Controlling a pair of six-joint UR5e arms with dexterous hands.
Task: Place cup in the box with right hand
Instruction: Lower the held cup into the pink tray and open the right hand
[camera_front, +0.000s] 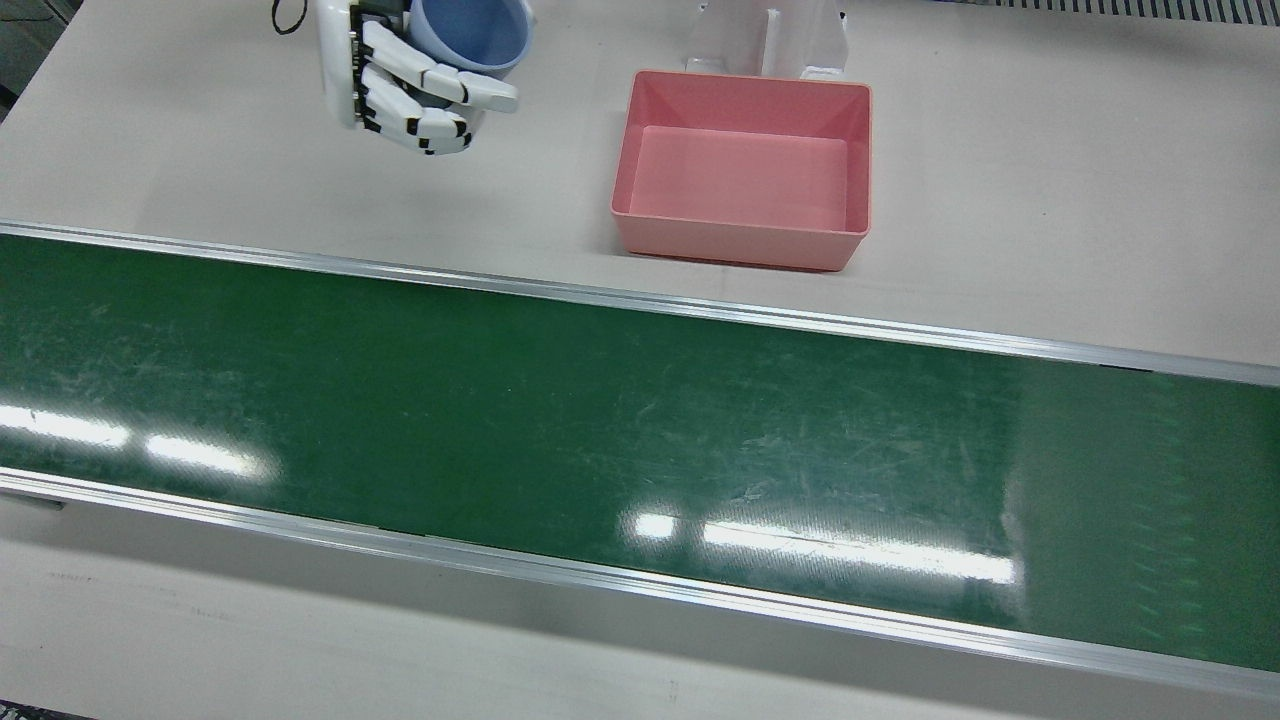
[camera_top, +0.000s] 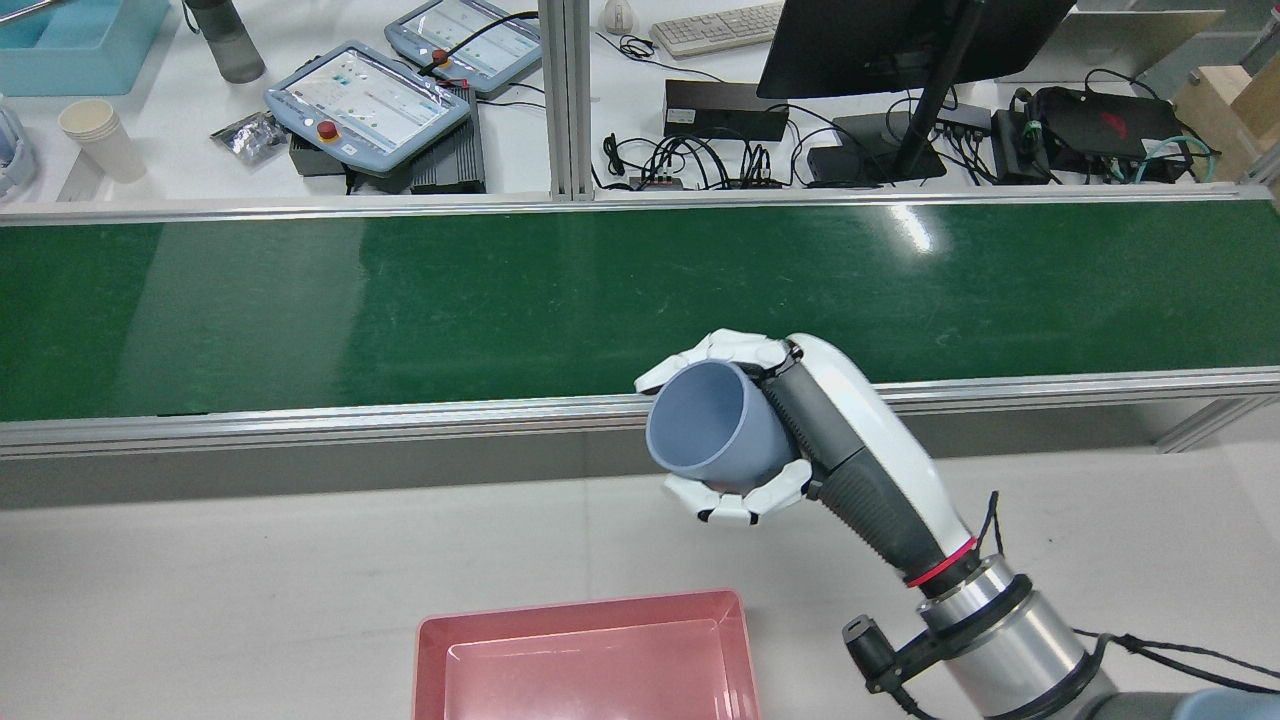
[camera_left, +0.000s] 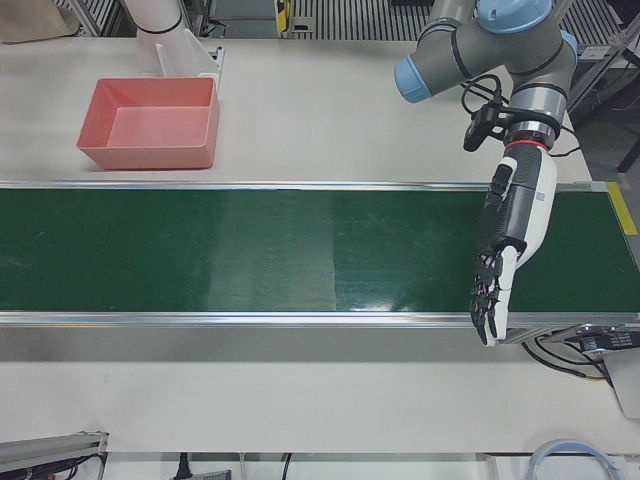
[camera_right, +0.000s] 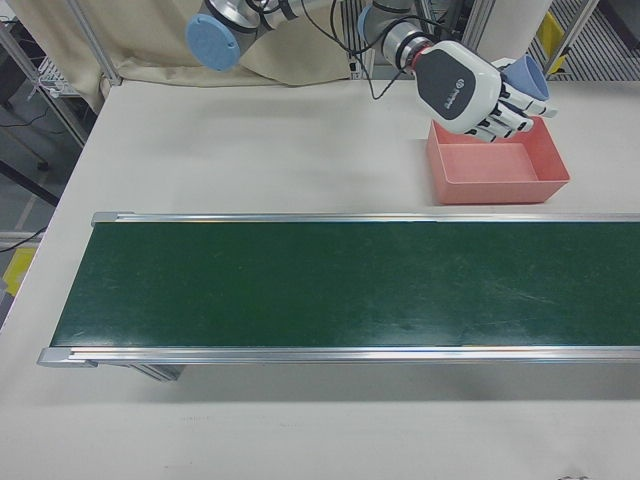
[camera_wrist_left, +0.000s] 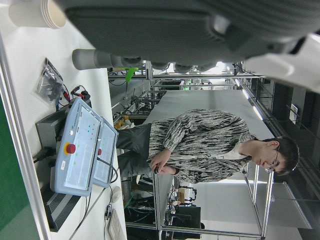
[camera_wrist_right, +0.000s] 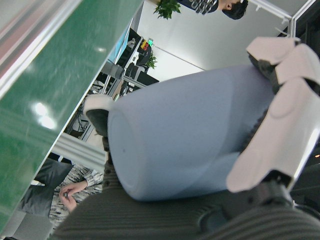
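We take the pink box (camera_top: 585, 655) as our landmark, standing empty on the pale table (camera_front: 1050, 200) on the robot's side of the green conveyor belt (camera_front: 600, 430). Our right hand (camera_top: 745, 430) has its fingers (camera_front: 430, 75) wrapped round the blue cup (camera_top: 710, 430), which we carry clear of the table, tilted so that its mouth faces upward and somewhat back toward the robot. In the rear view the cup hangs beyond the box's far wall, toward the belt, and a little to the right of the box's middle; in the front view it sits well to the left of the box, with bare table between them. So the box lies from the cup toward the robot's own left and back toward the pedestals, and we judge that the carry must run that way before we lower the cup. Its long axis lies closer to upright than to level, but it may need righting to land on its base. Our left hand (camera_left: 490, 300) hangs far from the box, over the belt's end, fingers loosely extended and holding nothing.
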